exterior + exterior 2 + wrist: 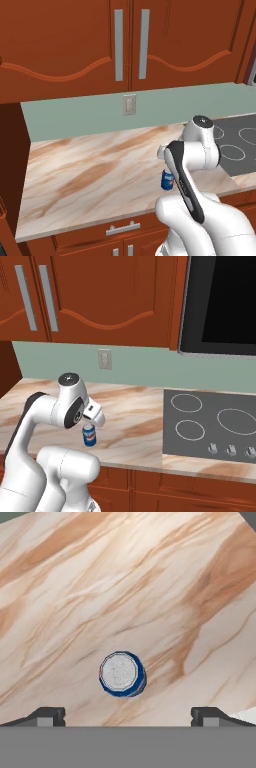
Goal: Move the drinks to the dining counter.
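Near the front edge of the marble surface (90,175), left of the black cooktop (215,426), the blue can (122,674) stands upright. My gripper (128,716) hangs directly above it, jaws spread wide, grasping nothing, the can's silver top just beyond the line between its fingertips.

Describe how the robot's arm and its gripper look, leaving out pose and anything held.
The arm is glossy white with rounded, bulbous links, a dark band running along one link and a dark round cap on top of a joint. No cables show, but small markings do. In the hand view the gripper ends in two small dark grey, blocky fingertips, set far apart.
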Tool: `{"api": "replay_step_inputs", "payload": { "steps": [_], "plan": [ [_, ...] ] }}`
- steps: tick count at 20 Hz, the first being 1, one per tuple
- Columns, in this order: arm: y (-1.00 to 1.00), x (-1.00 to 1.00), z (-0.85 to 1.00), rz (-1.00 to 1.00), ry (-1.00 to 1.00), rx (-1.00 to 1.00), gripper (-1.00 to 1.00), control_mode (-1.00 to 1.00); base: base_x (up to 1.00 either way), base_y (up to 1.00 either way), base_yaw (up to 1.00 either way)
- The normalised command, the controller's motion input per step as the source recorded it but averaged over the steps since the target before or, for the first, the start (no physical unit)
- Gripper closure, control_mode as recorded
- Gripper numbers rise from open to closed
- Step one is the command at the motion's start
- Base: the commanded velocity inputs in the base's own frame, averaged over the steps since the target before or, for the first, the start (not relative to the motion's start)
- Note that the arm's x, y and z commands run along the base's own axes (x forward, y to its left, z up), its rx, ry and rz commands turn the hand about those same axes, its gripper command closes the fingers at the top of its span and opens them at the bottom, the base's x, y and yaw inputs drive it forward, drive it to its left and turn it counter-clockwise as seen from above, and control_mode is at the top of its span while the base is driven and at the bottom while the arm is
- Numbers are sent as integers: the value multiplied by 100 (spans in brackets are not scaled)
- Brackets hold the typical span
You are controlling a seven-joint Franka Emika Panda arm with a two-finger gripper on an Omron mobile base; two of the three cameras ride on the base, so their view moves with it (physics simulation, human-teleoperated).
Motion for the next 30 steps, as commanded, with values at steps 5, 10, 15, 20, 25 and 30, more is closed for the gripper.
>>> {"api": "replay_step_inputs", "payload": {
  "steps": [5,10,15,20,25,30],
  "plan": [
    [2,12,-24,0,0,0,-100,-100,0,0,0],
    [2,7,-27,0,3,0,-100,-100,0,0,0],
    [6,10,-28,0,2,0,-100,-100,0,0,0],
    [16,16,-21,0,1,0,-100,-100,0,0,0],
    [16,19,-4,0,0,0,-100,-100,0,0,0],
    [0,7,-17,0,0,0,-100,-100,0,0,0]
  ]
}}
